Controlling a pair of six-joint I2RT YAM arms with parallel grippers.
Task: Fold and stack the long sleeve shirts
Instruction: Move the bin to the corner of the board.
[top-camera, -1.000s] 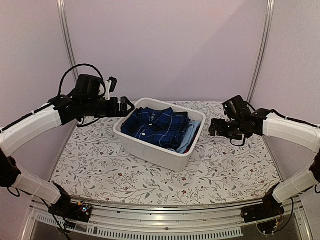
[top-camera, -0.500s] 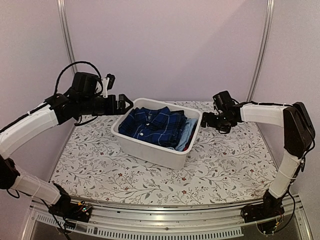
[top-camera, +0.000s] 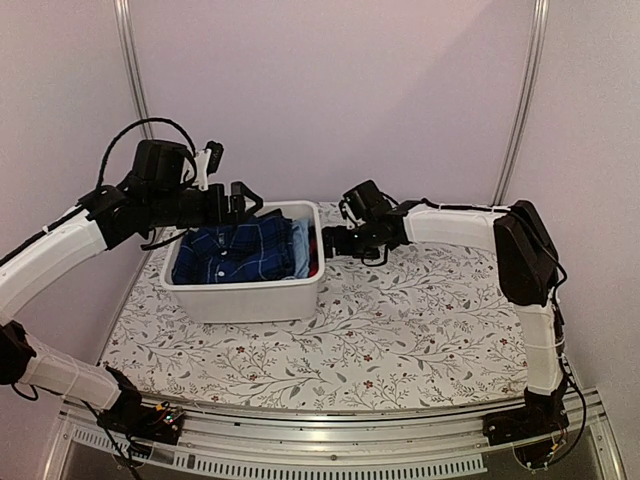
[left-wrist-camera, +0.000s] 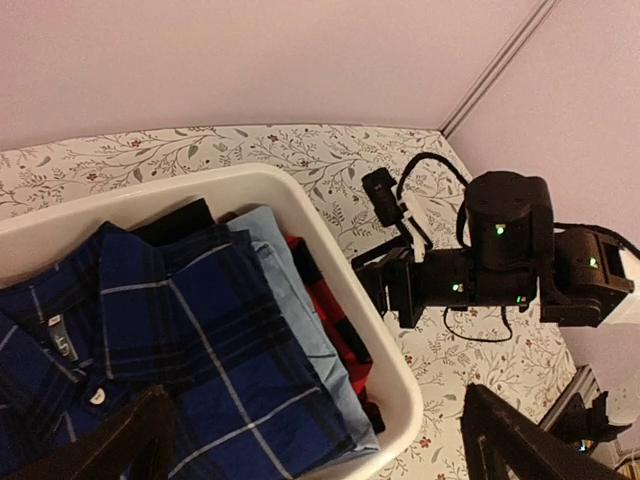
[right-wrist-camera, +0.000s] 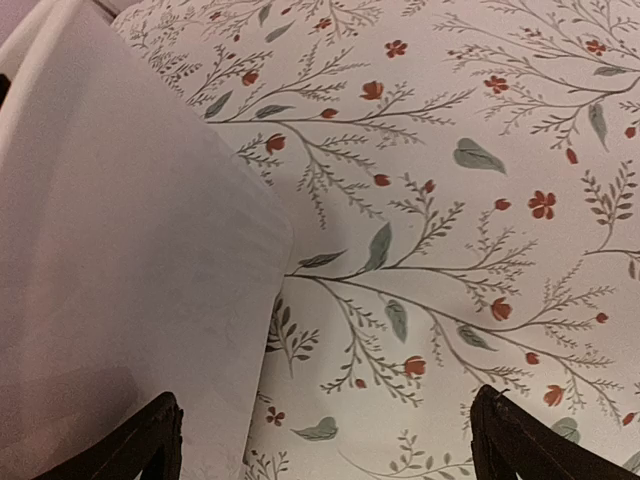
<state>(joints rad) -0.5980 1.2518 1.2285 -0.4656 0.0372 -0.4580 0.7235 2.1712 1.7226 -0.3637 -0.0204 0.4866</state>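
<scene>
the floral table (top-camera: 420, 320) fills the lower frame. the white bin (top-camera: 250, 298) sits left of centre and holds the navy plaid shirt (top-camera: 235, 252), with a light-blue shirt (left-wrist-camera: 285, 270) just beside it. the left gripper (top-camera: 243, 200) hovers over the bin's upper rim, jaws wide and empty. the right gripper (top-camera: 330, 242) is just beside the bin's right wall, jaws wide, gripping nothing.

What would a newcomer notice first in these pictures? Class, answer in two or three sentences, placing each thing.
A white bin sits left of centre on the flowered table, with a navy plaid shirt on top inside it. The left end effector hangs open over the bin's far rim. The right end effector is open just beside its right wall.
</scene>
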